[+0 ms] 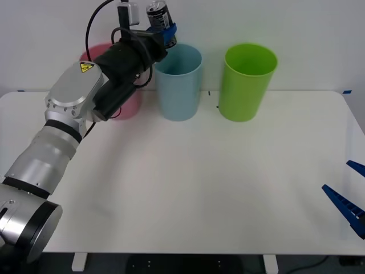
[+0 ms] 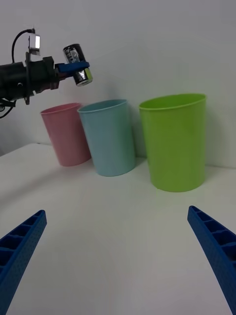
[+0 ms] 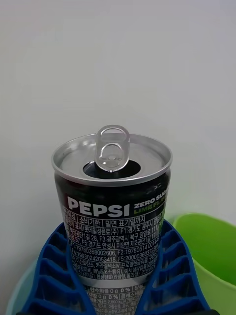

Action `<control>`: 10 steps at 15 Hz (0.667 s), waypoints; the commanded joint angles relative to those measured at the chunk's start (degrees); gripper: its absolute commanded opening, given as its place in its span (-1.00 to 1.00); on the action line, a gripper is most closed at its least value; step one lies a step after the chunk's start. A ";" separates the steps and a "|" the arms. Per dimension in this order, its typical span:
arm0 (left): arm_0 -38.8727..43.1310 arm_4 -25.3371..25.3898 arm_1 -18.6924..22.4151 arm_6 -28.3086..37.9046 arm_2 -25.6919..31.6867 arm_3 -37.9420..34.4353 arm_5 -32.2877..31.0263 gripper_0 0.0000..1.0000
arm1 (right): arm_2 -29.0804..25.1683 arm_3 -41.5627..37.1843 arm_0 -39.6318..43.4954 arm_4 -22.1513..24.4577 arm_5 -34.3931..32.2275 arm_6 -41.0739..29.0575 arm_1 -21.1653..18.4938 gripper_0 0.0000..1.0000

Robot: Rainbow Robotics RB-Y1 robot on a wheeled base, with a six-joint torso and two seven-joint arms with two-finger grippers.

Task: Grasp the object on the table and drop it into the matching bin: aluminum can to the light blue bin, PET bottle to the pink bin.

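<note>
Above white table (image 1: 188, 188), plain wall (image 1: 285, 23)

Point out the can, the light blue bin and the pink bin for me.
can (image 3: 115, 211): left wrist view, on its black label, held in the left claw.
light blue bin (image 1: 179, 91): front view, on its outer wall.
pink bin (image 2: 66, 135): right wrist view, on its outer wall.

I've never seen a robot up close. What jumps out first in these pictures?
Most striking is the small dark can held high in the left gripper, near the rim of the light blue bin. Three tall bins line the back of the white table: the pink bin partly behind the arm, the blue one in the middle, and a lime green bin. The right gripper waits open near the table's right edge.
</note>
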 commanded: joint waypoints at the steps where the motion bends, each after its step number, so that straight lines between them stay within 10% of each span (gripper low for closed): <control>1: -5.54 -0.55 -2.26 -2.98 -0.05 8.01 1.52 -1.00 | 0.00 0.00 0.00 0.00 0.00 0.01 0.00 1.00; 10: -11.34 -0.55 -6.21 -8.87 -0.05 16.45 6.70 -0.99 | 0.00 0.00 0.00 0.00 0.00 0.01 0.00 1.00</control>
